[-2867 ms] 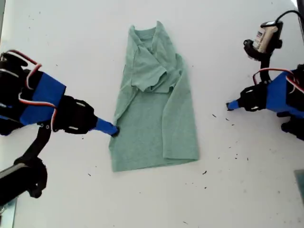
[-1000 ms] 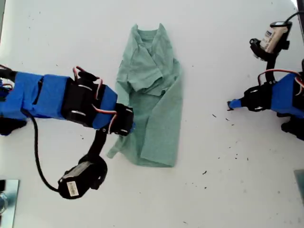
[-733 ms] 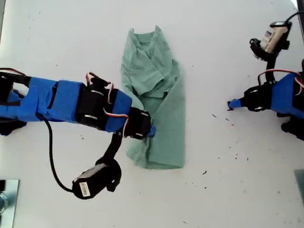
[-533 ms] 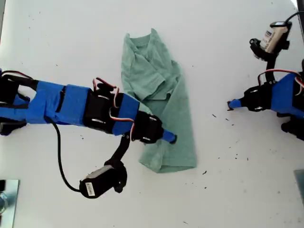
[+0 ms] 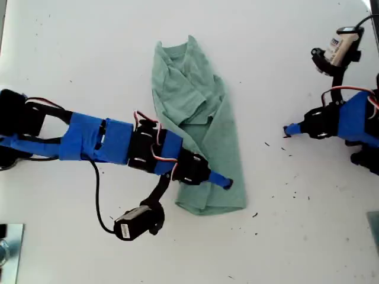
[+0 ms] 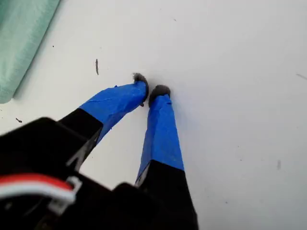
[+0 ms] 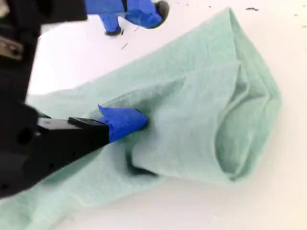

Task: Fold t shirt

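Observation:
The pale mint-green t shirt [image 5: 189, 94] lies on the white table in the middle of the exterior view, folded into a narrow strip with the collar at the far end. My second gripper [image 5: 224, 181] reaches in from the exterior view's left and across the shirt's lower part. One blue finger [image 7: 125, 120] shows, pressed into a bunched fold of the t shirt [image 7: 206, 96]; it looks shut on the cloth. My first gripper [image 5: 288, 131] rests at the exterior view's right, apart from the shirt. Its fingertips [image 6: 160, 91] nearly touch over bare table, holding nothing.
The second arm's wrist camera [image 5: 137, 222] hangs on its cable below the arm, near the shirt's hem. The first arm's camera [image 5: 337, 47] sits at the exterior view's upper right. Dark specks dot the table [image 5: 278, 225]. A metal object [image 5: 6, 248] shows at the exterior view's lower left.
My second gripper has swept from the shirt's edge at the exterior view's left toward the right, carrying that edge over and making the shirt narrower. The first arm has stayed still.

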Robot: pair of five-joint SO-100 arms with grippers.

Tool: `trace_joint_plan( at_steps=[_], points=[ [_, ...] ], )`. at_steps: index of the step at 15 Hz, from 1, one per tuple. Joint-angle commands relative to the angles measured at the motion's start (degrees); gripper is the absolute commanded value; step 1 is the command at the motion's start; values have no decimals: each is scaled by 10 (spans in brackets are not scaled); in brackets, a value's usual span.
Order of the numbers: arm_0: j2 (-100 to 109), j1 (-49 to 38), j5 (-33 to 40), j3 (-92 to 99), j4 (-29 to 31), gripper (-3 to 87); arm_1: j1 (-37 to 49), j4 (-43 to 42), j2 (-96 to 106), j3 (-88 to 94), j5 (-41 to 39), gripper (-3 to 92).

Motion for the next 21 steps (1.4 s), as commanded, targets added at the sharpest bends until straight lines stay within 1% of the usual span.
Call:
trace_joint_plan(
  at_steps=[1,2,3,4,5,6,8,9,10,12,13,14,15,16,17,18,19,21],
  points=[
    [238,-19,29,-7,61,259,1,3,2,-2,2,46],
    [316,-32,33,16,107,233,3,3,3,-2,1,47],
    [396,-50,25,84,149,193,5,3,3,-2,-1,47],
    [493,-69,19,221,150,156,5,3,3,-1,-1,47],
    [602,-81,10,400,113,128,5,3,4,-1,-1,48],
    [702,-89,-24,567,88,123,6,3,4,-1,-1,48],
    [885,-88,-92,853,39,43,6,3,4,-1,0,47],
    [969,-81,-134,955,34,15,6,3,4,0,0,45],
    [1038,-80,-160,1036,34,-1,6,1,4,0,0,42],
    [1145,-76,-188,1157,27,-2,7,-1,4,1,0,31],
    [1162,-70,-200,1168,22,-2,7,-1,4,0,0,28],
    [1134,-76,-197,1142,29,-2,-3,-5,-4,-8,2,27],
    [1070,-73,-198,1066,60,-2,-15,-17,-65,-47,9,27],
    [973,-60,-200,947,103,-2,-28,-9,-211,-161,10,57],
    [874,-40,-192,813,141,19,-47,50,-396,-339,12,112],
    [774,-18,-183,674,177,151,-77,105,-530,-517,8,139],
    [670,4,-171,537,217,205,-101,138,-616,-657,8,165],
    [458,48,-142,265,287,225,-153,217,-747,-895,25,235]
  ],
)
